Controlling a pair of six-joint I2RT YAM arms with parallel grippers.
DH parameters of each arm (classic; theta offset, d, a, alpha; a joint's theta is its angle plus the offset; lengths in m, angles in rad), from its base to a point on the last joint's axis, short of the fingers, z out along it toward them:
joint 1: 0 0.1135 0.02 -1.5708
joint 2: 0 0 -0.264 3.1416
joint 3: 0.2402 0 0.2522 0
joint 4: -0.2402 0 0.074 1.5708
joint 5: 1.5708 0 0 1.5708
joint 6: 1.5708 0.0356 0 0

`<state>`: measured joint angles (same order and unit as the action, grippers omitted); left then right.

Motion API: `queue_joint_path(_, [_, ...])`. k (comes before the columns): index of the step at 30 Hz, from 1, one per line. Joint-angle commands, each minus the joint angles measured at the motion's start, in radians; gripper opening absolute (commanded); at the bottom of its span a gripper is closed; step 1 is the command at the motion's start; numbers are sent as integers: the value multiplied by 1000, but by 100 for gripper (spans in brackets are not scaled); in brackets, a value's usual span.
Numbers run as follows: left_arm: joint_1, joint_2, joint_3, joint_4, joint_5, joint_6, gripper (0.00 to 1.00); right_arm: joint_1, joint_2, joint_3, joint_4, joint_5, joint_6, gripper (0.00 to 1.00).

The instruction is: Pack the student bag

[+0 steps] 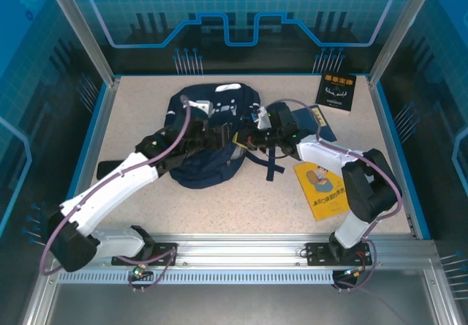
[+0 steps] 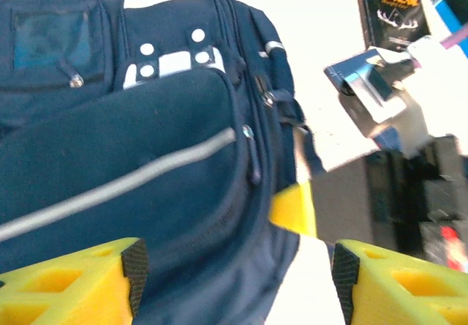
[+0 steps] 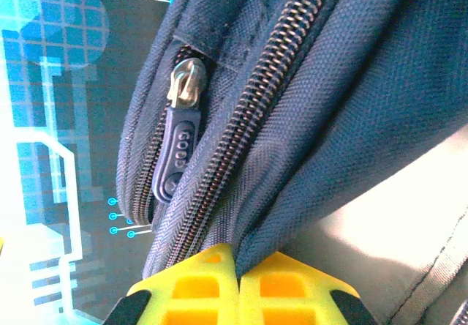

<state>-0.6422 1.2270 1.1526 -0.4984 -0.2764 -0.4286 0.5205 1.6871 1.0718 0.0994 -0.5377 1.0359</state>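
Navy fabric of the student bag (image 1: 208, 131) lies in the middle of the tabletop (image 1: 139, 113), slightly to the far side. The left end effector (image 2: 234, 274) is over the bag, fingers apart and holding nothing. The right end effector (image 3: 238, 270) is clamped on a fold of the bag, just beside a zipper pull (image 3: 175, 157). On the near right lies a yellow book (image 1: 320, 189).

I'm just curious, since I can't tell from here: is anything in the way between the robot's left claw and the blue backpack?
Nothing visible does. The left gripper, jaws open, hangs right over the student bag, no object between. The right gripper is shut on the bag's fabric.
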Motion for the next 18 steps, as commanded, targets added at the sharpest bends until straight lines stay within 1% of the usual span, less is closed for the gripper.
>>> queue_joint_path(1, [-1,-60,-69,-116,102,-153,69,21,16,88,111,29,26,0])
queue_joint_path(4, [-17,-92,-143,-93,167,-224,64,35,32,123,110,42,35,0])
queue_joint_path(10, [-57,-74,-255,10,175,-310,48,61,39,162,89,67,40,0])
queue_joint_path(18, [-65,19,-296,145,99,-394,43,92,11,159,65,88,29,0])
